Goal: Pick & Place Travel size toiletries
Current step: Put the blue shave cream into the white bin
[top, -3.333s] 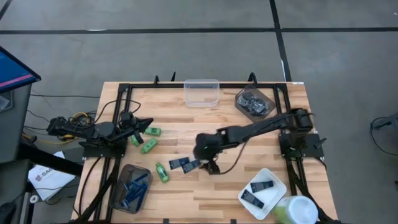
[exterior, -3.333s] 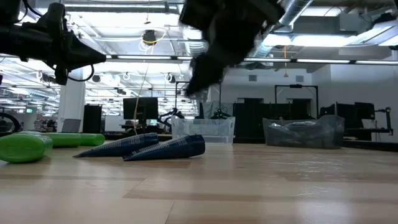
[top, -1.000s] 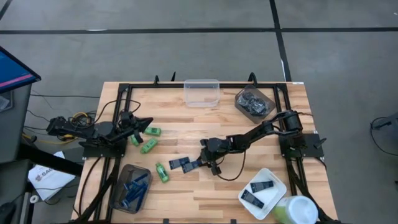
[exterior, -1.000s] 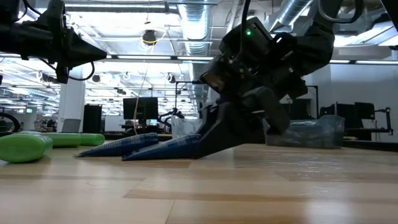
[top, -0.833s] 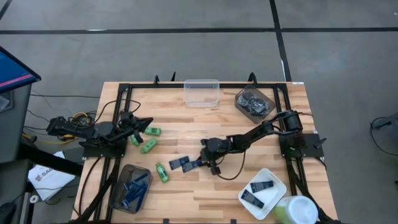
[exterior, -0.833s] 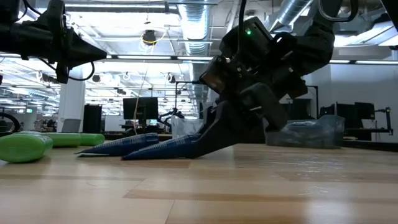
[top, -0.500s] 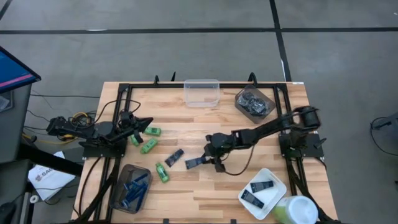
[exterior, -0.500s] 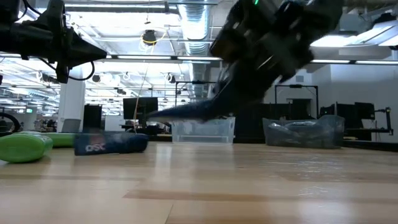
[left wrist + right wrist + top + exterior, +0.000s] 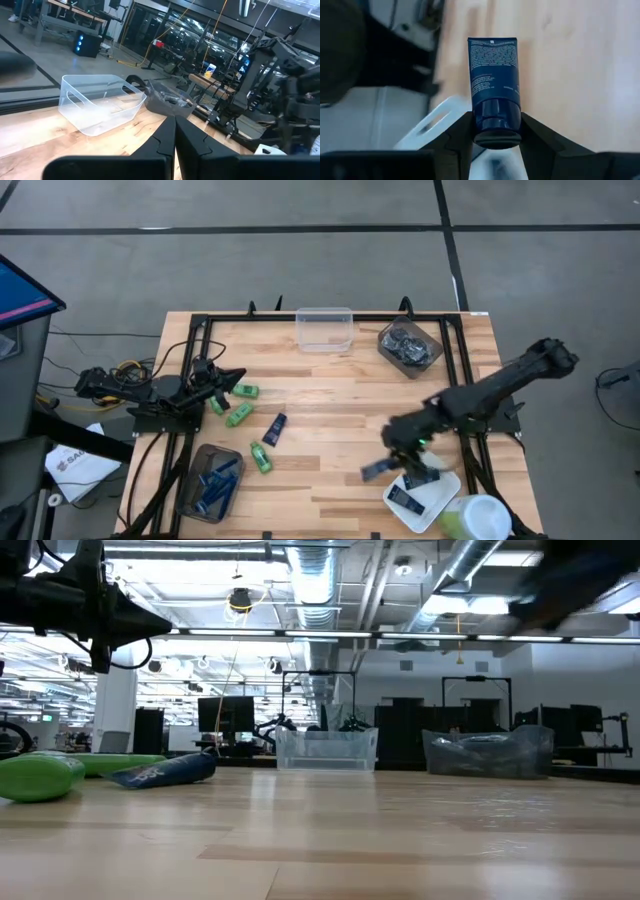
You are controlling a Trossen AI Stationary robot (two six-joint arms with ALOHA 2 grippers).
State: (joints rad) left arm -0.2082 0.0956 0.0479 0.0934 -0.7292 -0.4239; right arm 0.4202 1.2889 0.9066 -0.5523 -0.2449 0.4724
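Firmly, right end effector (image 9: 496, 131) clamps a navy tube (image 9: 493, 77) (cap end).

- Right arm: stretched from its base at the table's right edge toward the near right part, elbow raised.
- Right gripper (image 9: 496, 131): fingers clamped on the cap end of a navy tube (image 9: 493, 72) (tube sticks straight out ahead of the fingers); in the high view the gripper (image 9: 400, 452) sits low near the front.
- Left arm: parked at the table's left edge, gripper (image 9: 235, 376) with fingers pressed together.
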